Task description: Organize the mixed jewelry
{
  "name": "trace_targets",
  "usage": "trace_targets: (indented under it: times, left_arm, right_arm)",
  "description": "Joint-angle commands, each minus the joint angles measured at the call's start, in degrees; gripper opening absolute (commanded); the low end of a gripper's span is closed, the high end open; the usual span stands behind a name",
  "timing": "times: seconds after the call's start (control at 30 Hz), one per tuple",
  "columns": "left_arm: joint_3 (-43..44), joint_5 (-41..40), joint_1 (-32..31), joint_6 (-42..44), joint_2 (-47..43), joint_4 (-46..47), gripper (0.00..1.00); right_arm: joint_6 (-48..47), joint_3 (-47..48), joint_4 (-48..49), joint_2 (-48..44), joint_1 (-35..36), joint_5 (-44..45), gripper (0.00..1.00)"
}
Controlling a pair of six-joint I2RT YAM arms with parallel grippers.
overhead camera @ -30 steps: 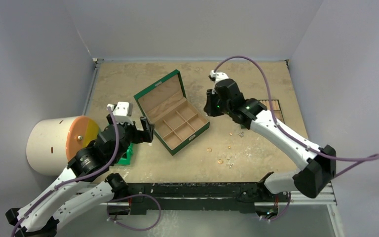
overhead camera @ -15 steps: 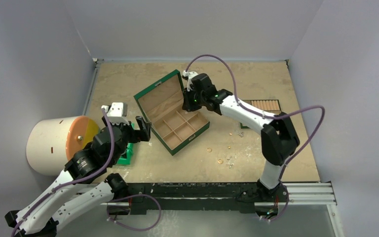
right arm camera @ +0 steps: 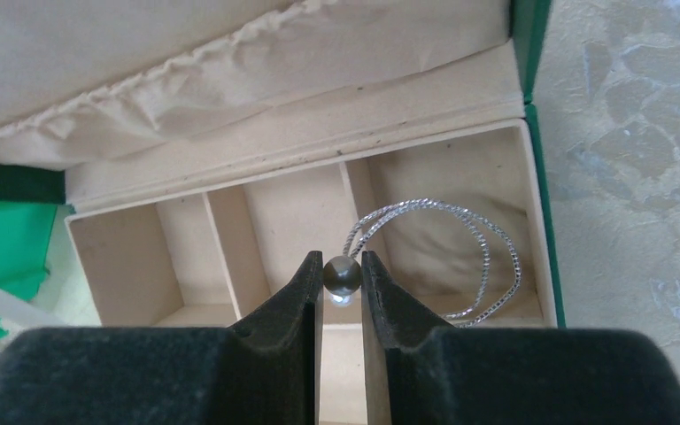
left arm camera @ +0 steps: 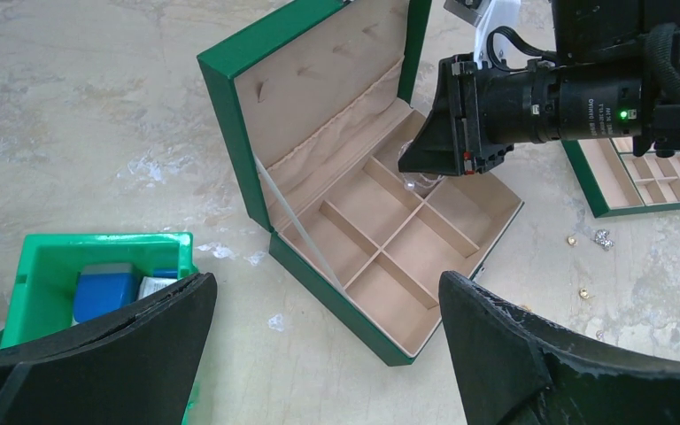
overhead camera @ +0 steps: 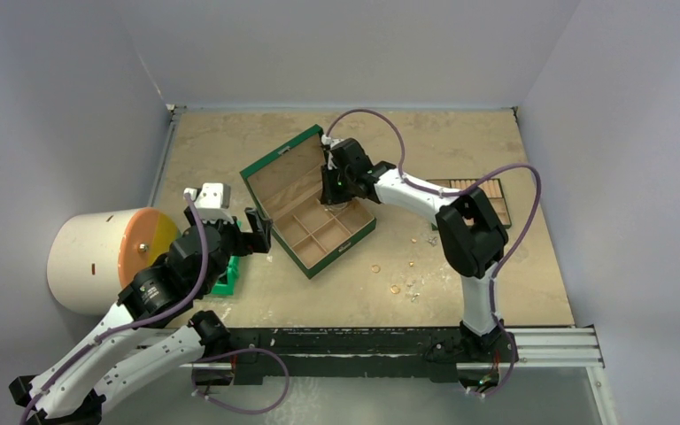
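The open green box [overhead camera: 341, 251] lies mid-table, lid back, with several tan compartments. My right gripper [overhead camera: 331, 197] hangs over its far right compartment, shut on a dark round bead [right arm camera: 342, 273]. A thin silver chain [right arm camera: 487, 239] looped from the bead dangles into that compartment. The box rim [right arm camera: 536, 177] shows to the right. My left gripper [overhead camera: 258, 232] is open and empty at the box's left side, its jaws wide apart [left arm camera: 326, 292] above the near corner. Loose gold rings [overhead camera: 375, 268] and a silver piece [overhead camera: 432, 239] lie on the table right of the box.
A small green bin [overhead camera: 226, 282] with dark and blue items sits under my left wrist and shows in the left wrist view [left arm camera: 97, 266]. A white cylinder with an orange face [overhead camera: 97, 257] stands far left. A second green tray with tan rolls [overhead camera: 487, 190] lies at right.
My right arm has swung left from the table right of the box to above the box's far right compartment. The left arm has barely moved.
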Motion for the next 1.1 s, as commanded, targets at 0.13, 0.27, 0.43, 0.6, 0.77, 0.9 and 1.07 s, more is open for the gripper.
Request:
trace_targets:
  times: [0.13, 0.27, 0.43, 0.6, 0.77, 0.9, 1.07]
  left_arm:
    - [0.57, -0.89, -0.09, -0.79, 0.13, 0.55, 0.97]
    - [0.56, -0.97, -0.09, -0.79, 0.06, 0.55, 0.97]
    - [0.55, -0.98, -0.09, -0.77, 0.11, 0.55, 0.97]
    - [0.57, -1.15, -0.14, -0.79, -0.11, 0.55, 0.97]
    - [0.53, -1.24, -0.07, -0.79, -0.07, 0.55, 0.97]
    - [0.56, -1.24, -0.11, -0.79, -0.11, 0.55, 0.97]
    - [0.57, -1.15, -0.08, -0.75, -0.07, 0.55, 0.97]
  right_arm:
    - [7.72, 3.23, 1.67, -0.15, -0.81, 6.42, 0.0]
    - [10.63, 2.9, 1.79, 0.14, -1.46, 7.86, 0.0]
    - [12.95, 3.99, 1.37, 1.42, -2.0, 8.21, 0.0]
    - [14.65, 5.39, 0.83, 3.31, -2.11, 8.99, 0.0]
    - [15.46, 6.29, 0.57, 4.68, -2.19, 9.0, 0.0]
    - [16.0, 5.72, 0.88, 4.83, -2.16, 9.89, 0.01]
    - [16.7, 5.52, 0.74, 4.92, -2.16, 10.67, 0.15]
